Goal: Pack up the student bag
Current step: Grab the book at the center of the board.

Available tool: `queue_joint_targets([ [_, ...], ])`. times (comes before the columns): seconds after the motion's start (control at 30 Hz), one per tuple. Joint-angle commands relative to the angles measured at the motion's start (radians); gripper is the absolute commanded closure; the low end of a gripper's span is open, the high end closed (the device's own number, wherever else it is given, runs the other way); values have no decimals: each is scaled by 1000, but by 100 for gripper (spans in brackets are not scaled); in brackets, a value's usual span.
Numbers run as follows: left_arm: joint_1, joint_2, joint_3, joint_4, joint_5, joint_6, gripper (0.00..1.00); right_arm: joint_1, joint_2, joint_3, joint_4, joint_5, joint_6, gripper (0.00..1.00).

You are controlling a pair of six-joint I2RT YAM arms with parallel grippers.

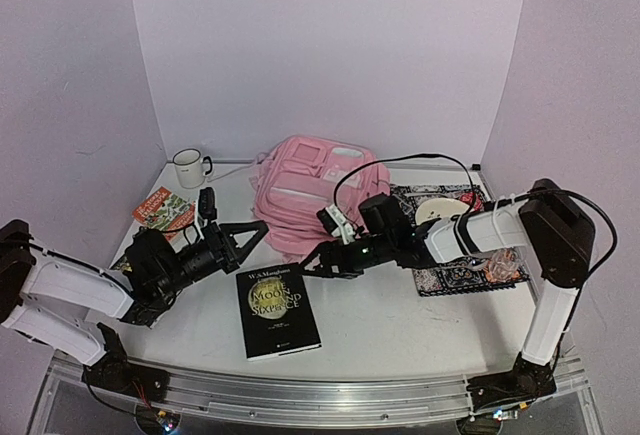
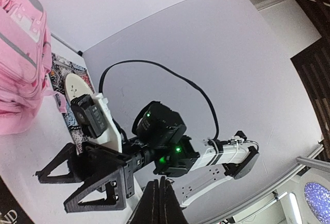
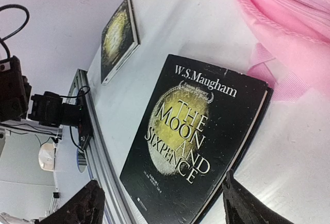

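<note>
1. The bag lies at the back middle of the bench, front pockets up. No opening into it shows from any view, so I cannot tell whether it is unzipped.
2. The book, black with a yellow moon on its cover, lies flat on the bench in front of the bag. In the right wrist view one of its corners is just beside a pink strap.
3. The right claw has its fingers wide apart, one either side of the book's near end, and it holds nothing. I cannot tell whether the tips touch the bench.
4. The left claw has its fingers pressed together on nothing. It hangs above the bench, left of the bag, pointing towards the right arm.
5. A second book lies further left, and a mug stands in the back left corner. Nothing appears packed yet.
6. The step in hand looks like the first pick: getting the book off the bench.
7. A flat book gives the fingers little to bite on, so the right claw should drop to the cover's edges or tip up one side before closing. The left claw may need to open the bag or hold it steady.
</note>
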Motion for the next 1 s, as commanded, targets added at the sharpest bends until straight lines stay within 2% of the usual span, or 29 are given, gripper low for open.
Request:
queue_joint_targets([
  [0.0,0,65,39,64,-6,6,100,3,33,-13,112,-64,8,21],
  [0.03,5,75,40,62,-3,10,98,3,33,-16,111,-38,11,21],
  [0.13,58,42,11,-53,-16,-15,83,3,35,0,13,33,-5,21],
  [0.23,106,-44,8,-342,-46,13,67,5,34,12,-63,59,-8,22],
  [0.37,114,-161,63,-783,-110,110,42,10,40,13,-112,79,20,22],
  [0.43,121,-189,77,-911,-110,116,30,17,51,17,-117,81,38,22],
  [0.53,135,-238,72,-1057,-93,76,3,40,68,34,-127,87,50,22],
  [0.73,152,-342,96,-1298,-148,17,1,84,108,82,-160,101,89,22],
  [0.83,154,-294,123,-1332,-121,4,2,95,137,101,-181,110,109,23],
  [0.97,155,-152,157,-1324,-55,4,5,107,170,120,-196,109,128,26],
])
